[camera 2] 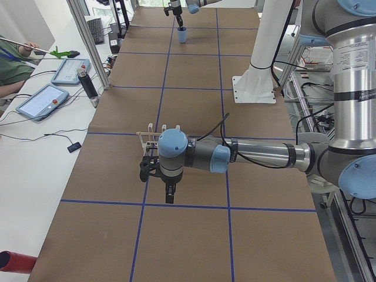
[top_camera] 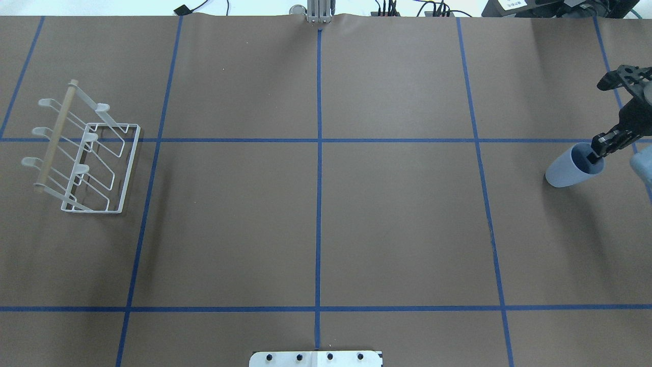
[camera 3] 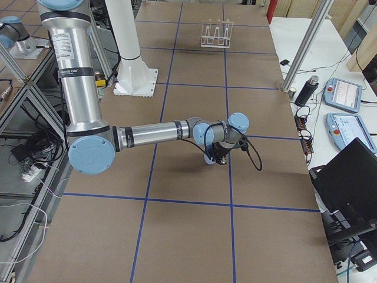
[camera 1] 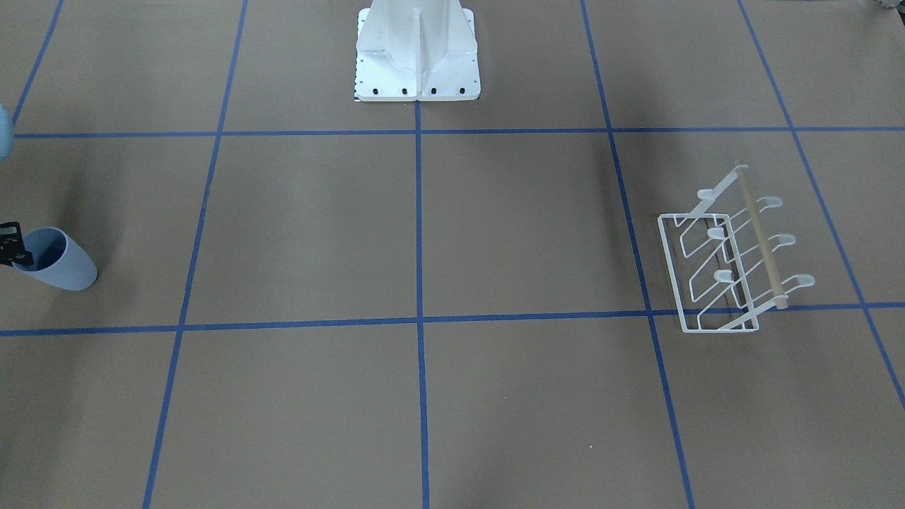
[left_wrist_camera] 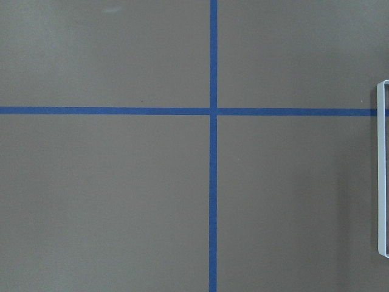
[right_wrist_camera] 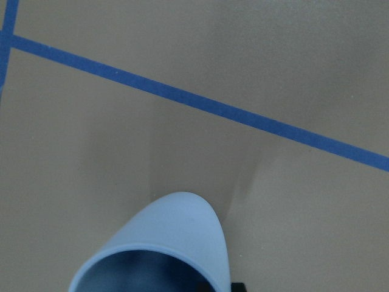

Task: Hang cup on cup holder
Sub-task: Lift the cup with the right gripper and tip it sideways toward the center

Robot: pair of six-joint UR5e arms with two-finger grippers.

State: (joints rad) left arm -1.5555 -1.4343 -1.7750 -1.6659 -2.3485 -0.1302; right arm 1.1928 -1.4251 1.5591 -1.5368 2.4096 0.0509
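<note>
The right gripper (top_camera: 597,152) grips the cup (top_camera: 565,174) by its rim at far right; the left gripper (camera 2: 168,195), near the cup holder (top_camera: 55,136), cannot tell

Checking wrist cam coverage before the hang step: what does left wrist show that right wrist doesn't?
Left wrist only: the white edge of the cup holder at the right border.
Right wrist only: the cup, close up at the bottom, open rim toward the camera.
Both: brown table cover with blue tape; neither shows cup and holder together.
</note>
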